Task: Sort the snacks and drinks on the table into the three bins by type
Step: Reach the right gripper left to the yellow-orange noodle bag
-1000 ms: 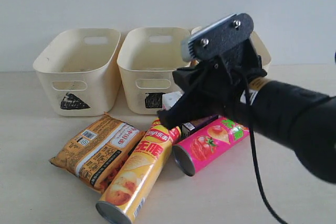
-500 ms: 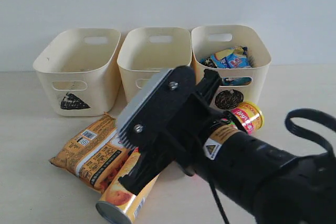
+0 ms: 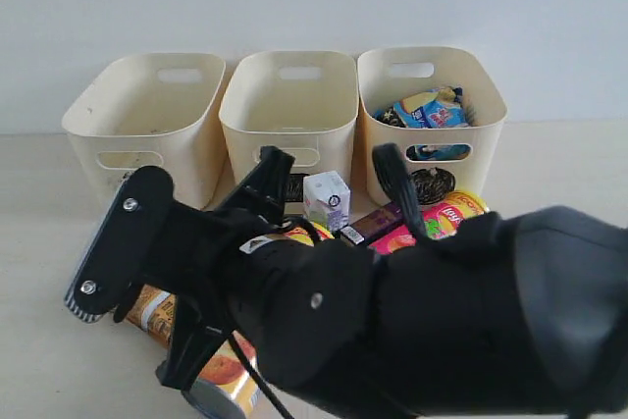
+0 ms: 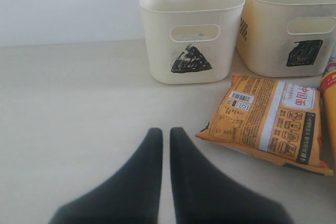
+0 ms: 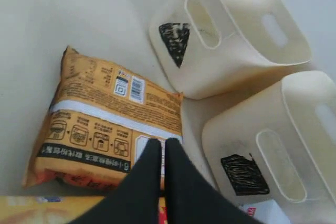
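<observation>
Three bins: triangle bin (image 3: pixel 147 125), square bin (image 3: pixel 289 105), circle bin (image 3: pixel 486 134). Two bags: blue-black bag (image 3: pixel 432 110) inside the circle bin, orange bag (image 4: pixel 268 121) on the table (image 4: pixel 68 103) before the triangle bin. Two tubes, yellow tube (image 5: pixel 47 211) and pink tube (image 3: pixel 446 218); two cartons, white carton (image 3: pixel 327 198) and purple carton (image 3: pixel 373 225), before the bins. My left gripper (image 4: pixel 164 132) and right gripper (image 5: pixel 161 144) are clenched, empty; my right arm (image 3: pixel 442 321) hides much of the pile

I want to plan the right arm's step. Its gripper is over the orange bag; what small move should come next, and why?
Probably open the right gripper: its jaws are shut over the orange bag, which lies flat on the table, so it cannot grasp yet.
</observation>
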### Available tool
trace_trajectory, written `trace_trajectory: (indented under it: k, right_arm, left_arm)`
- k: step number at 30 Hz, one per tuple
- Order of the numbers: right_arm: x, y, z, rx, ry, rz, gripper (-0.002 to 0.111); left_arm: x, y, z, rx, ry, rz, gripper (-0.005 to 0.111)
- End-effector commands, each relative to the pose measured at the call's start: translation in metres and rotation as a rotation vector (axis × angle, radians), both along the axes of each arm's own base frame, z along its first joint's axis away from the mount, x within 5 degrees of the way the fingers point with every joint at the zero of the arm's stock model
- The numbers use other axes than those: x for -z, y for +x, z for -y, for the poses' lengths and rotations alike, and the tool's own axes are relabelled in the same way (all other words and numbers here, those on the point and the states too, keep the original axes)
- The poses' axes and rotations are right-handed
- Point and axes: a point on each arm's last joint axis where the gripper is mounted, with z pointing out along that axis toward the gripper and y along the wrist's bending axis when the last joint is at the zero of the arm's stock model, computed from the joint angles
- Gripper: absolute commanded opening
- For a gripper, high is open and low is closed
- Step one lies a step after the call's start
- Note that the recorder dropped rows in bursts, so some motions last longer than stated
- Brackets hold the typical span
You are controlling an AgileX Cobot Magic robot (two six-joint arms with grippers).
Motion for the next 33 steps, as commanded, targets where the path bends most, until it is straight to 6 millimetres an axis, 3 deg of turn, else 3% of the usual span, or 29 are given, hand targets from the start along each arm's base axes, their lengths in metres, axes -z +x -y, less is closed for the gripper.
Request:
trace_trajectory:
  k: [1, 13, 15, 16, 17, 18, 19, 26, 33]
  right_arm:
    - [0.003, 0.002, -0.014, -0.015, -0.098, -0.047, 0.0]
    - [0.017, 0.002, -0.044, -0.118, -0.072, -0.147, 0.001]
    - [0.021, -0.001, -0.048, -0.156, -0.066, -0.171, 0.02]
    - [0.024, -0.004, -0.05, -0.189, -0.063, -0.19, 0.042]
    - [0.027, -0.004, -0.051, -0.198, -0.066, -0.198, 0.052]
    - [0.035, -0.004, -0.053, -0.197, -0.08, -0.208, 0.078]
    - [0.039, -0.002, -0.053, -0.18, -0.09, -0.21, 0.084]
    - [0.076, 0.017, -0.067, -0.06, -0.168, -0.172, 0.086]
    - [0.092, 0.028, -0.071, 0.009, -0.22, -0.119, 0.086]
  left_arm:
    - [0.0, 0.0, 0.0, -0.002, -0.007, 0.01, 0.004]
    - [0.0, 0.0, 0.0, -0.002, -0.007, 0.01, 0.004]
    - [0.0, 0.0, 0.0, -0.002, -0.007, 0.01, 0.004]
    - [0.0, 0.0, 0.0, -0.002, -0.007, 0.01, 0.004]
    - [0.0, 0.0, 0.0, -0.002, -0.007, 0.01, 0.004]
    - [0.0, 0.0, 0.0, -0.002, -0.007, 0.01, 0.004]
    - [0.0, 0.0, 0.0, -0.002, -0.007, 0.01, 0.004]
    - [0.0, 0.0, 0.0, -0.002, -0.007, 0.01, 0.004]
    - [0.0, 0.0, 0.0, -0.002, -0.007, 0.01, 0.004]
